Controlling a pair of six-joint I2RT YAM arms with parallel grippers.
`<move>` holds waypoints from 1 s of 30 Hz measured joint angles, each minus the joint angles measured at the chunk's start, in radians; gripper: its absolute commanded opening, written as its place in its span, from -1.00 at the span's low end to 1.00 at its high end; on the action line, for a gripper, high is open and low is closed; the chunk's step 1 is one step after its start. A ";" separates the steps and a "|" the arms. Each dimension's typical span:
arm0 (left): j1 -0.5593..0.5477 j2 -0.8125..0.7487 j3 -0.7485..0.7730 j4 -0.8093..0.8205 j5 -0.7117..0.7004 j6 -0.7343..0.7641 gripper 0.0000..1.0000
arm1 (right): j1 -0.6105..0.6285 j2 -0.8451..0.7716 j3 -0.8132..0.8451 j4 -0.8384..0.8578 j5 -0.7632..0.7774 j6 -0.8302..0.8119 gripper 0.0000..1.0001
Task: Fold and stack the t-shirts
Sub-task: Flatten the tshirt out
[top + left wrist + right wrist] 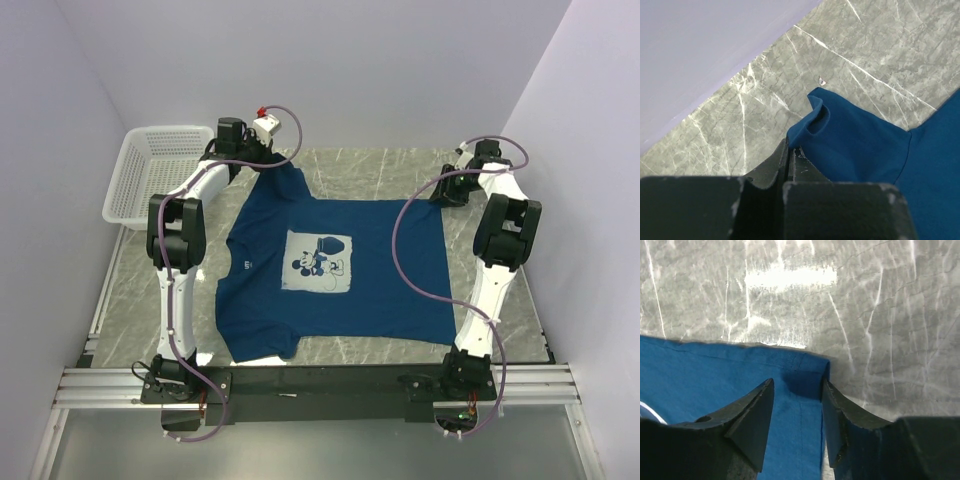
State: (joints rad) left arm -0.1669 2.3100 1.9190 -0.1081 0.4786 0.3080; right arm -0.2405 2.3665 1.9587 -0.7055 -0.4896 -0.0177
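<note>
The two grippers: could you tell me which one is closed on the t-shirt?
The left gripper: it is shut on a sleeve of the t-shirt; the right gripper is open, straddling a hem corner.

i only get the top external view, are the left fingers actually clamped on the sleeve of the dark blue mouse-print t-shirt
Observer: Yes. In the left wrist view the left gripper is shut, pinching the sleeve edge of the dark navy-blue cotton t-shirt.
Operator: and the right one, has it grabbed anything
Observer: No. The right gripper is open, and its fingers straddle the shirt's hemmed corner.
Operator: is that corner lifted
Observer: It looks flat on the grey marble-patterned table, with only a small shadow at its edge.
</note>
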 measured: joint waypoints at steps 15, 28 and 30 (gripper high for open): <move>0.000 0.000 0.000 0.000 0.003 -0.008 -0.99 | -0.003 0.076 0.123 -0.032 0.016 0.013 -0.55; 0.001 -0.017 -0.019 0.007 -0.006 -0.011 -0.99 | -0.006 -0.028 -0.039 0.034 0.018 -0.037 -1.00; 0.003 -0.045 -0.045 0.012 -0.010 -0.015 -0.99 | -0.006 -0.130 -0.157 0.061 0.005 -0.066 -1.00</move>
State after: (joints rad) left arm -0.1642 2.2654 1.8736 -0.0963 0.4683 0.2932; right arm -0.2470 2.2364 1.8015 -0.6441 -0.4843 -0.0837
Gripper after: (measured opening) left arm 0.015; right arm 0.007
